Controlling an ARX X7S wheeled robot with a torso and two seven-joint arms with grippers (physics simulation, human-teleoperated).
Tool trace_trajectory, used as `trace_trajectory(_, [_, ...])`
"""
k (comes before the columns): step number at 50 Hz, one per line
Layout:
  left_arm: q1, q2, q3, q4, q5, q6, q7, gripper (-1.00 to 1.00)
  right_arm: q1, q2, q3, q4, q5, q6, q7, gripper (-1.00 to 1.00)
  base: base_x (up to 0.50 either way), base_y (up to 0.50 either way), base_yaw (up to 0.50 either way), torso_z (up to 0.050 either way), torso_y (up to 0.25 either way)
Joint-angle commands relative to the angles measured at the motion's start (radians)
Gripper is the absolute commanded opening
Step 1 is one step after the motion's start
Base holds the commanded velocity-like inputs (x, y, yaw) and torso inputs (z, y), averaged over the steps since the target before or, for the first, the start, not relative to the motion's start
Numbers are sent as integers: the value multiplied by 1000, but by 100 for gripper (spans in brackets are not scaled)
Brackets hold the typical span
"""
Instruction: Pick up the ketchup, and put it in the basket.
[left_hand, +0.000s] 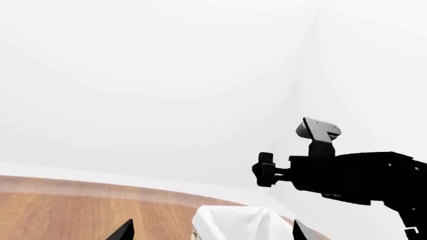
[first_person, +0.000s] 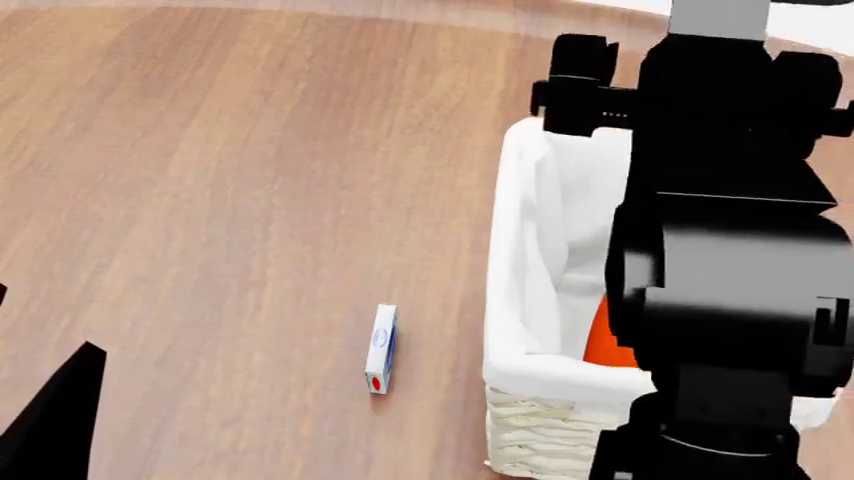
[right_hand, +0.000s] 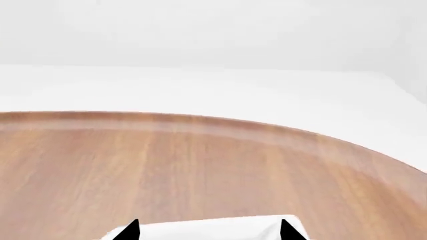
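Observation:
The basket (first_person: 534, 420), cream wicker with a white cloth liner, stands at the right of the head view. An orange-red patch of the ketchup (first_person: 605, 342) shows inside it, mostly hidden behind my right arm (first_person: 727, 260), which hangs over the basket. My right gripper (right_hand: 208, 233) is open, its two dark tips wide apart with the white liner (right_hand: 207, 229) between them and the table and wall beyond. My left gripper (left_hand: 212, 234) is also open, and the liner's folded corner (left_hand: 233, 222) shows past its tips. The left arm (first_person: 54, 420) sits at the lower left of the head view.
A small white box with a blue and red print (first_person: 382, 348) lies on the wooden table (first_person: 240, 180), left of the basket. The table's curved far edge (right_hand: 200, 120) meets a white wall. The right arm (left_hand: 347, 175) shows in the left wrist view.

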Motion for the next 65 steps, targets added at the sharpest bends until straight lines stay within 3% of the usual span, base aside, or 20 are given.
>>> trace_trajectory(1, [-10, 14, -7, -1, 33, 6, 17, 100, -234, -19, -33, -392, 1, -15, -40, 100, 0, 0, 0, 0, 0])
trace_trajectory(11, [-2, 16, -6, -2, 38, 15, 20, 100, -398, 10, -45, -534, 31, -108, -56, 100, 0, 0, 0, 0, 0])
trace_trajectory(26, [-15, 17, 12, -12, 53, 2, 13, 100, -618, 101, -130, -610, -28, -402, -37, 100, 0, 0, 0, 0, 0])
trace_trajectory(42, [-16, 16, 17, -16, 52, 4, 14, 100, -840, 139, -189, -684, -90, -602, 22, 100, 0, 0, 0, 0, 0])
trace_trajectory(55, [-24, 14, 25, -18, 52, -2, 8, 100, -1020, 131, -179, -703, -77, -811, 94, 100, 0, 0, 0, 0, 0])
trace_trajectory(65, [-26, 15, 30, -20, 54, -2, 7, 100, -1096, 122, -157, -740, -65, -850, 136, 100, 0, 0, 0, 0, 0])
